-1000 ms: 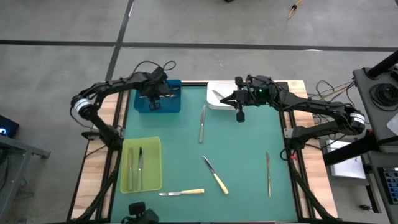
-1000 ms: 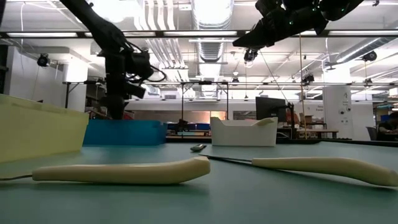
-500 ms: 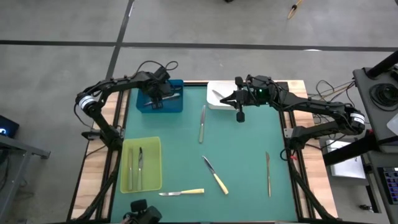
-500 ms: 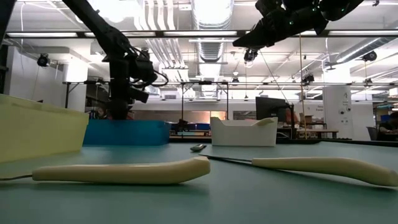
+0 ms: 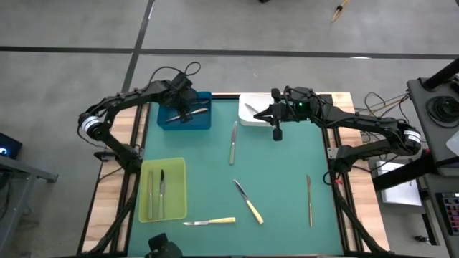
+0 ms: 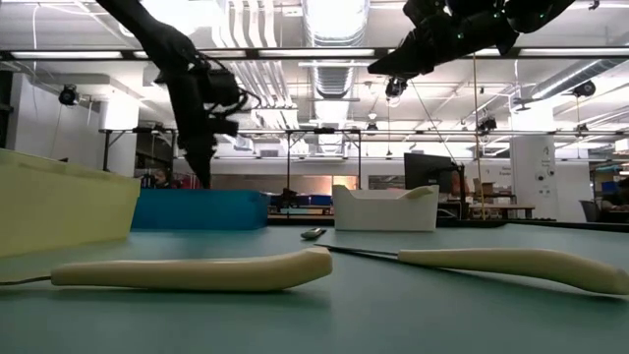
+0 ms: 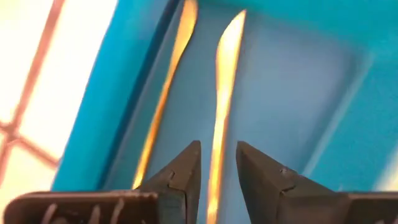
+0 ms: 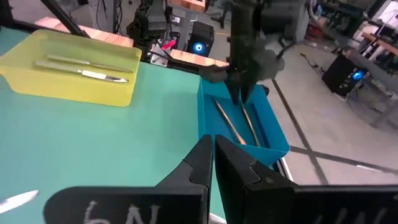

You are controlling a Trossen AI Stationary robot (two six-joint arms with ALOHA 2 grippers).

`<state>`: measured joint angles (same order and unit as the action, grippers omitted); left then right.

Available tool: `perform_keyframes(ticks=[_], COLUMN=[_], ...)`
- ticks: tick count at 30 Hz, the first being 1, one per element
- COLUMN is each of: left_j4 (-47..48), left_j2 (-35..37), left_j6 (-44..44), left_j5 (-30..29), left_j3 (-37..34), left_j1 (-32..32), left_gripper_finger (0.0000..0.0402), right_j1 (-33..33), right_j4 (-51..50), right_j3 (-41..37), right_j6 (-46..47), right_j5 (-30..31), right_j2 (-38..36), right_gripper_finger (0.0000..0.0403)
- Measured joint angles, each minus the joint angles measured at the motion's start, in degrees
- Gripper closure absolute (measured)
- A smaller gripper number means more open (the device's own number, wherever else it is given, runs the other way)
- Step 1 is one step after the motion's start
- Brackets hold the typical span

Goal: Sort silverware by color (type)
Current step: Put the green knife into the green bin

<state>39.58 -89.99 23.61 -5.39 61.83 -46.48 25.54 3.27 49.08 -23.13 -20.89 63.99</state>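
The left pincer [image 5: 181, 102] hangs just above the blue tray [image 5: 201, 120] at the far left corner of the table [image 5: 280, 179], its fingers a little spread and pinching nothing, directly over two utensils [image 7: 225, 93] lying inside, so I judge a piece was just let go there. The right pincer [image 5: 277, 133], pressed together and empty, waits beside the white tray [image 5: 247, 118]. Other silverware [image 5: 247, 201] lies loose on the table, some already in the yellow-green tray [image 5: 176, 204].
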Motion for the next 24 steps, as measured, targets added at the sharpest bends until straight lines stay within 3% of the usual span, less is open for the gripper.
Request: perform_keyframes(ticks=[3,9,17,24], left_j4=[-2.5,-12.4,-32.4,-45.6], left_j2=[3.2,11.3,21.7,27.1], left_j6=[-3.9,-8.2,-7.9,-4.4], left_j5=[4.2,4.5,4.6,4.6], left_j3=[-1.3,-6.1,-16.3,-22.8], left_j1=[0.6,4.5,13.1,18.1], left_gripper_finger=[0.0318,0.0318,0.0318,0.0318], right_j1=[0.0,-0.1,-3.4,-10.1], right_j4=[0.1,0.1,-0.1,-3.9], right_j3=[0.0,-0.1,-0.2,-0.2], right_j6=[2.6,14.5,33.4,44.0], right_j5=[0.0,0.1,0.1,-0.1], right_j2=[0.0,0.0,4.3,9.6], right_gripper_finger=[0.0394,0.0394,0.0394,0.0394])
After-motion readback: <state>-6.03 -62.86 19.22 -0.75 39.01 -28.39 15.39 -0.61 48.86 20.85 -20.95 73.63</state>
